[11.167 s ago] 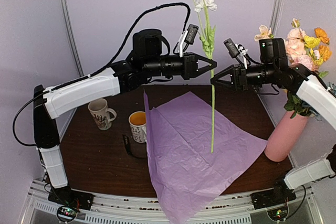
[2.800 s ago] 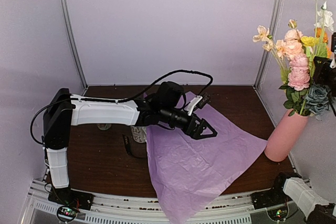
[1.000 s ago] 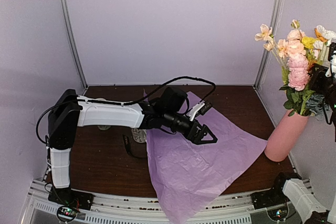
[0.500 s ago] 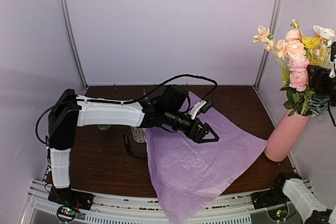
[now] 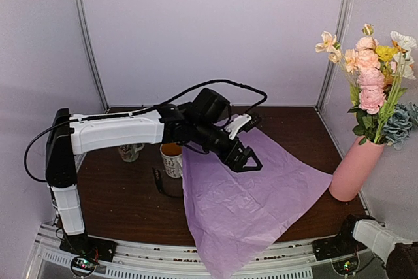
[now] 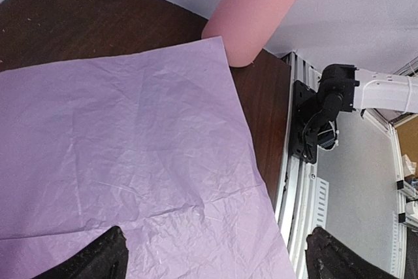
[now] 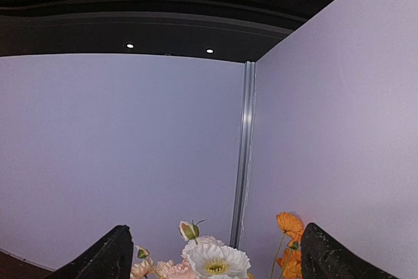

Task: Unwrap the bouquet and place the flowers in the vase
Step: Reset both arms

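right fingers (image 7: 111,253) have let go and drawn up out of the overhead view since half a second ago; they no longer sit against the flowers (image 5: 371,86). the left arm has lifted slightly over the tissue paper (image 5: 248,207), uncovering two mugs (image 5: 172,159).

step in hand: release of the last stem into the vase (image 5: 353,171), judged complete. the white bloom (image 5: 403,39) stands with the others in the vase at the right edge of the bench (image 5: 124,200). no stem shows on the flat, unwrapped paper.

next move, as judged: clear the right arm straight up without snagging blooms, then retire both arms.

right fingers: spread wide, holding nothing, above the bloom heads. left fingers (image 6: 108,256): wide apart, empty, hovering over the paper, not touching it.
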`<act>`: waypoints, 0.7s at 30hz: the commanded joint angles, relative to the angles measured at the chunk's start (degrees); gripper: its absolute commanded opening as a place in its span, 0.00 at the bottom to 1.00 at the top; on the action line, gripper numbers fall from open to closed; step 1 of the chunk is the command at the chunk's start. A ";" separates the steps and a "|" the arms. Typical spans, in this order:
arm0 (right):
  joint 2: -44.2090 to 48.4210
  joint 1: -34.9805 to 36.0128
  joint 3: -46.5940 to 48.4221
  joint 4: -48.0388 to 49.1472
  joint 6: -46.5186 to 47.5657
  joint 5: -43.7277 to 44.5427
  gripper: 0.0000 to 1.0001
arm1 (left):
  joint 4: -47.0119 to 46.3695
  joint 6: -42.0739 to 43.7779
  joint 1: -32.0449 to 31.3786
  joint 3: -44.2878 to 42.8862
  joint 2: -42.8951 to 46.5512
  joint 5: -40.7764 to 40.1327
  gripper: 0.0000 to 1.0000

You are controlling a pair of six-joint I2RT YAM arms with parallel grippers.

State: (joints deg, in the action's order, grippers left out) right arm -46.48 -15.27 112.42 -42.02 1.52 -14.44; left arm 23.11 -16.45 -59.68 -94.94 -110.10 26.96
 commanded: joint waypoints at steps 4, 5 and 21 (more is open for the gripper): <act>-13.84 -0.20 10.82 4.07 -2.52 -10.59 0.88 | 10.03 6.94 -0.20 -0.93 11.64 -16.72 0.98; -14.99 -0.16 11.46 5.61 -4.17 -12.12 0.87 | 10.17 6.95 -0.24 -0.11 12.78 -18.37 0.98; -29.29 32.64 14.74 1.50 9.14 -16.78 0.82 | 14.79 1.66 3.17 5.51 19.12 -39.74 0.98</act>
State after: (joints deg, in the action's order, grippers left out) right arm -73.89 8.73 127.26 -35.11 0.58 -31.70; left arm 37.80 -12.67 -57.78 -90.32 -92.92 -5.41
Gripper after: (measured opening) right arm 0.821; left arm 0.978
